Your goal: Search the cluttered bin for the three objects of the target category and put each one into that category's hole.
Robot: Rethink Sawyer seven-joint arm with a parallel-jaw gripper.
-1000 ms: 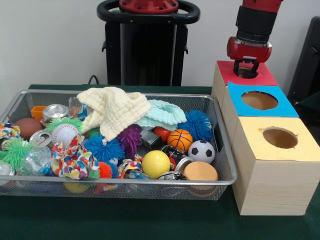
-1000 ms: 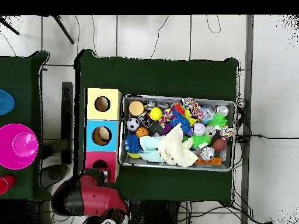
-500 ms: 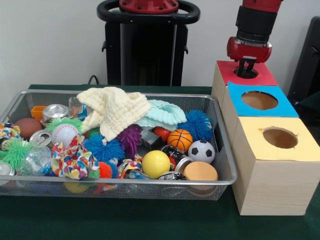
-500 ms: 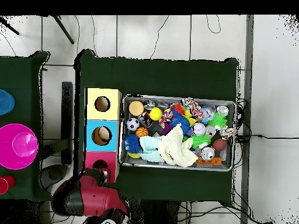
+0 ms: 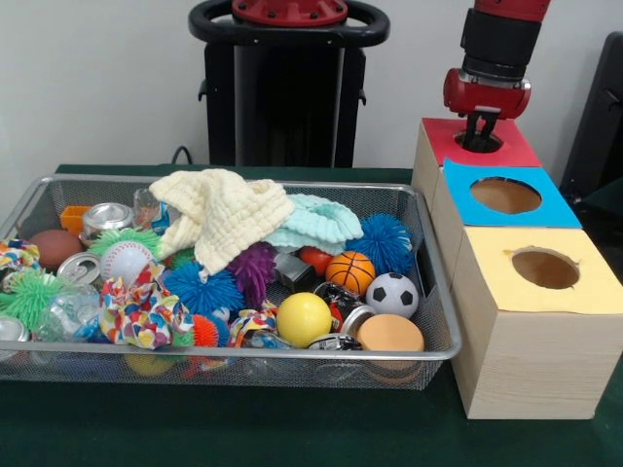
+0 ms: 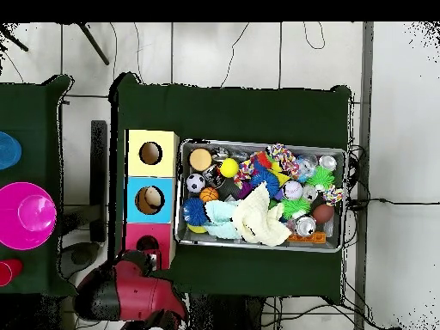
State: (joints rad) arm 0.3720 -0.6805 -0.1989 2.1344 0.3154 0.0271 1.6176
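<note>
In the front view, the wire bin [image 5: 440, 292] on the green surface [image 5: 292, 428] is full of balls, cans and cloths. A yellow cloth [image 5: 222, 216] lies on top, and a soccer ball [image 5: 392, 294] sits near the right wall. Beside the bin stand 3 boxes. The claw [image 5: 480, 137] hangs at the hole of the red box [image 5: 516, 148]; whether its fingers are apart, I cannot tell.

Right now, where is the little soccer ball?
In the front view the soccer ball lies near the wire bin's right end, just right of the mini basketball and behind the orange disc.
</note>
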